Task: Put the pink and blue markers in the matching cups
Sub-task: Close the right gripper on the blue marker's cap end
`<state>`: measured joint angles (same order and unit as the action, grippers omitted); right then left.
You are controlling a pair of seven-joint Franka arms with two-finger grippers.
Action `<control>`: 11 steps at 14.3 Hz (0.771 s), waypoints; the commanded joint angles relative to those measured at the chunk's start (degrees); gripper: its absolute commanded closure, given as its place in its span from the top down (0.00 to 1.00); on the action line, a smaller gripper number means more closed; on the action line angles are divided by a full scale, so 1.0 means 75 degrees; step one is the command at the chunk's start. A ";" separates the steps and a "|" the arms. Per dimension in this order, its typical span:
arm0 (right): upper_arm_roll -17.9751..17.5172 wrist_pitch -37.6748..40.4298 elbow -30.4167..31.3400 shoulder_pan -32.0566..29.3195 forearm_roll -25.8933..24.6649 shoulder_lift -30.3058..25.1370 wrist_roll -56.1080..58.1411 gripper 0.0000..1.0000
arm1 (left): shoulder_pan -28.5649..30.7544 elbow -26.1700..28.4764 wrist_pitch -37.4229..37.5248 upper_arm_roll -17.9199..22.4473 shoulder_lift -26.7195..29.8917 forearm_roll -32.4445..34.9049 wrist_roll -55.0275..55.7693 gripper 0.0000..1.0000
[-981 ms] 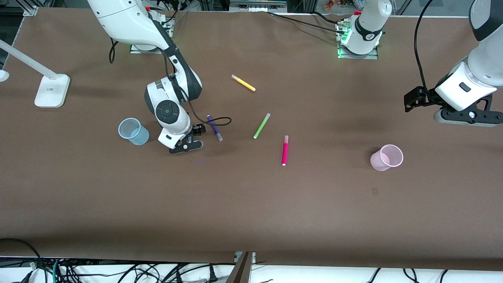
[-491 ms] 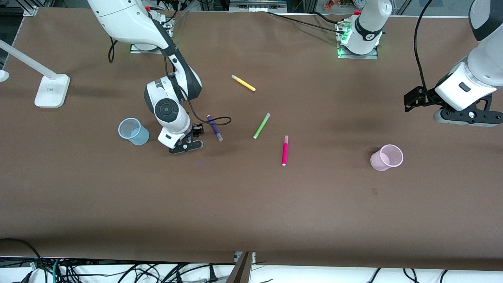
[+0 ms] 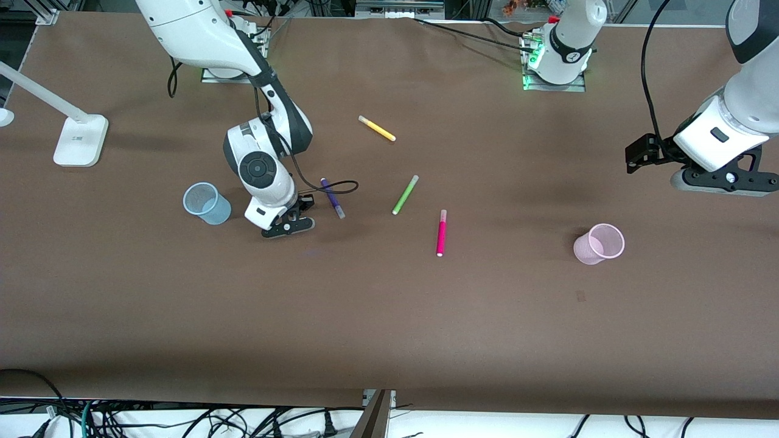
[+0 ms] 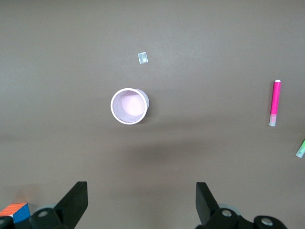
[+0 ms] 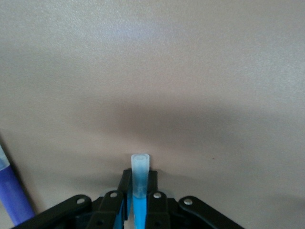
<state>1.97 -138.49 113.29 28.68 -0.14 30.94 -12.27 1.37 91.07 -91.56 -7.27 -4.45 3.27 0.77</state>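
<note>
Here, on a brown table (image 3: pixel 389 316), the right arm reached down between the blue cup (image 3: pixel 207 204) and a purple marker (image 3: pixel 333 198), while the left arm waited high over its own end of the table. The right gripper (image 3: pixel 286 226) hung low over the tabletop, its jaws pinched on the blue marker (image 5: pixel 139 183); the wrist camera showed the pen's pale cap poking out past the black fingers (image 5: pixel 153 200), seemingly clear of the surface, though the contact was hard to judge. The hold near the cap end probably left the rest of the pen running back under the wrist, ready to be swung over the cup just beside it. The left gripper (image 4: pixel 138 202) was spread wide and empty, looking down on the pink cup (image 3: pixel 598 244), which stood upright and empty; the stance suited an arm parked until its own pen was due.

The pink marker (image 3: pixel 441 232) lay flat near the middle of the table, well apart from the pink cup and untouched. A green marker (image 3: pixel 405 194) lay just beside it, farther from the front camera, and a yellow marker (image 3: pixel 377 128) farther still. A white lamp base (image 3: pixel 80 141) sat at the right arm's end. Neither cup held a pen yet.
</note>
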 commanded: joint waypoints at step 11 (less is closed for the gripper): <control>0.0159 0.2241 -0.1719 -0.0004 0.0078 -0.1065 0.1186 0.00 | 0.0052 -0.0025 -0.0015 -0.0039 0.0019 -0.0154 0.0014 1.00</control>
<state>2.66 -128.60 104.89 28.66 -0.15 24.22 -8.42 1.37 91.07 -91.56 -7.27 -4.45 3.26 0.77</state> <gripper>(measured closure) 0.841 0.000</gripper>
